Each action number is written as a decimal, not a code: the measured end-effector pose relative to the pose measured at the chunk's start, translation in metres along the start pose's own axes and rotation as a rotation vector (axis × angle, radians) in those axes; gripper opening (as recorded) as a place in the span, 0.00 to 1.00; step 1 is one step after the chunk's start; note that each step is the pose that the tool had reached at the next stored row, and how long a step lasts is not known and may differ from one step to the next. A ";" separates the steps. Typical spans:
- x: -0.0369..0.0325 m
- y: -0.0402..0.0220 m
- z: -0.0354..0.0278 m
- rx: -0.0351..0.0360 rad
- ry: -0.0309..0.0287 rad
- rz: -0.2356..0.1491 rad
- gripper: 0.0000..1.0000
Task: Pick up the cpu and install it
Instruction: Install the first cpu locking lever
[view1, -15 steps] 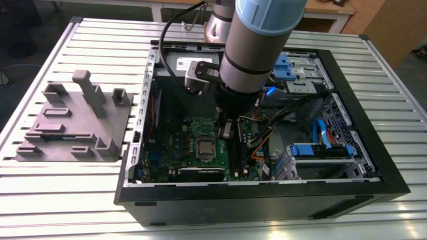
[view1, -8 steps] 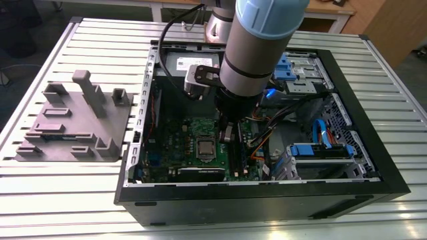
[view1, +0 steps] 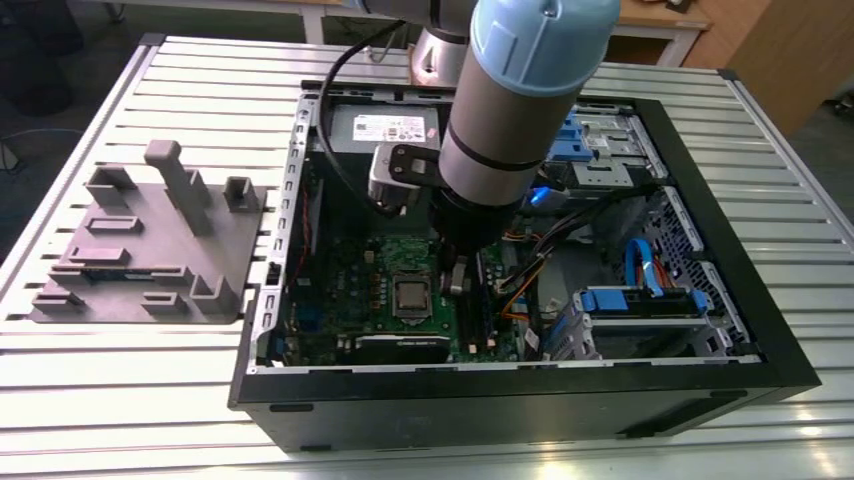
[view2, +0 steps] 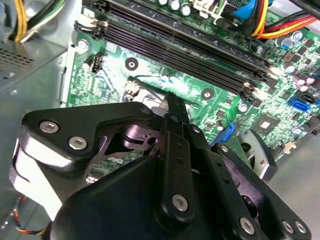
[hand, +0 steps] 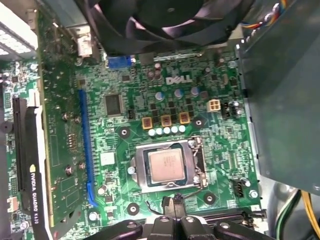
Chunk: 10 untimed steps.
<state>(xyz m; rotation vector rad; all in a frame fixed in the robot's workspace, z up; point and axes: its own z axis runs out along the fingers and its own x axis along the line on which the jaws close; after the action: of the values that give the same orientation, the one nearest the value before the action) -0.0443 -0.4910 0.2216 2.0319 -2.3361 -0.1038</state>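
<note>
One small flat square cpu (hand: 166, 166) with a silver-grey metal top, seated level inside the metal-framed socket (hand: 141, 170) of the green motherboard (hand: 120, 150); lies just ahead of the fingertips, apart from them, untouched. Same cpu (view1: 410, 295) in the exterior view, just beside the fingers, towards the exterior view's left.

Black two-fingered gripper (hand: 171, 204) on the pale blue and grey robot arm (view1: 514, 110), lowered into the open black computer case (view1: 534, 400) and hanging close over the board. Fingers (view2: 171, 102) pressed together into one narrow tip in the second wrist view, with nothing seen between them; jaws clenched, empty. Gripper (view1: 458, 285) upright above the board in the exterior view.

Several long black memory slots (view2: 190, 45) running across the board beyond the fingertips in the second wrist view. Round black fan (hand: 165, 20) far past the cpu from the fingers, at the board's far edge in the first wrist view. Black graphics card (hand: 35, 165) standing to one side of the socket, well apart from the fingers.

Grey plastic fixture block (view1: 147, 250) with upright pegs, outside the case on the slatted metal table (view1: 134, 400), well away from the fingers, towards the exterior view's left.
</note>
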 end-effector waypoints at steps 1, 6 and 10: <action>0.0012 -0.0002 0.0004 -0.0001 0.0003 -0.003 0.10; 0.0065 -0.0010 0.0028 -0.0002 0.0011 -0.013 0.10; 0.0082 -0.0015 0.0059 -0.0003 0.0022 -0.028 0.10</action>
<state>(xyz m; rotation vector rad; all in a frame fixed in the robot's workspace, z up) -0.0444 -0.4992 0.2155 2.0636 -2.3071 -0.1027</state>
